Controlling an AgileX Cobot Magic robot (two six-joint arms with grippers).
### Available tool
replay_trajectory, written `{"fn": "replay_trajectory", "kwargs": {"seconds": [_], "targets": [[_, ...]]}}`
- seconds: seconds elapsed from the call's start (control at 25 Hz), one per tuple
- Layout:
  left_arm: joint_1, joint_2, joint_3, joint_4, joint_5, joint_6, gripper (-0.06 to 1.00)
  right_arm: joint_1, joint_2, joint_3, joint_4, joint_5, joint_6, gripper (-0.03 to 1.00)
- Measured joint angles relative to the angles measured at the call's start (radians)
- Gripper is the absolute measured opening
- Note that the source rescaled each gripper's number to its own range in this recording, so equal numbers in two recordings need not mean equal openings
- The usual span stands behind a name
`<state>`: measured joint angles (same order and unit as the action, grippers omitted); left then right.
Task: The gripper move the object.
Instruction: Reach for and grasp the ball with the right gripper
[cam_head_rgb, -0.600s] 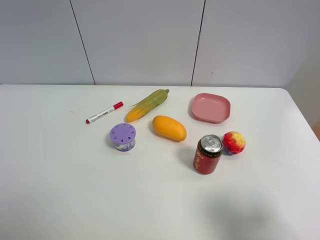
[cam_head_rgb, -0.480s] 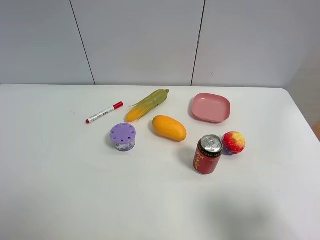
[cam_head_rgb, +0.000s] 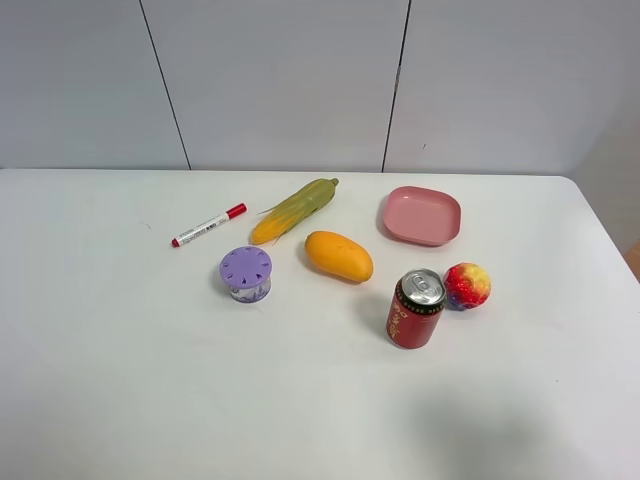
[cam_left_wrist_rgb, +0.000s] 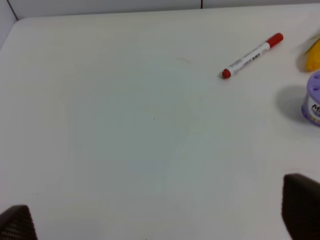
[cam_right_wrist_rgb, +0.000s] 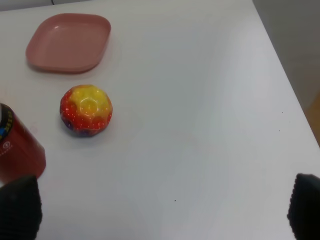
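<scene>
Object: small round mottled red-and-yellow ball-like fruit (cam_head_rgb: 467, 285), on the white table (cam_head_rgb: 120, 350), just beside the red soda can (cam_head_rgb: 415, 309) and nearer the camera than the pink square plate (cam_head_rgb: 422, 215).
Left gripper (cam_left_wrist_rgb: 159, 216): black fingertips spread wide, empty, high up and well short of the red-capped white marker (cam_left_wrist_rgb: 252, 55).
Right gripper (cam_right_wrist_rgb: 161, 207): black fingertips spread wide, empty; the fruit lies ahead, untouched.
Also present: orange oval mango (cam_head_rgb: 339, 255), yellow-green corn cob (cam_head_rgb: 294, 210), purple round container (cam_head_rgb: 246, 273).
</scene>
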<state>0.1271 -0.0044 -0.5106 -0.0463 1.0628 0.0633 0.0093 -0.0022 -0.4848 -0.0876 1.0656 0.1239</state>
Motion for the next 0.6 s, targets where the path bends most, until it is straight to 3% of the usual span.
{"fn": "replay_trajectory", "kwargs": {"seconds": [0.36,0.6], "targets": [[0.000,0.000,0.000,0.000,0.000,0.000,1.00,0.000,0.000,-0.006,-0.001,0.001,0.014,1.00],[0.000,0.000,0.000,0.000,0.000,0.000,1.00,0.000,0.142,-0.156,-0.004,0.004,0.034,1.00]]}}
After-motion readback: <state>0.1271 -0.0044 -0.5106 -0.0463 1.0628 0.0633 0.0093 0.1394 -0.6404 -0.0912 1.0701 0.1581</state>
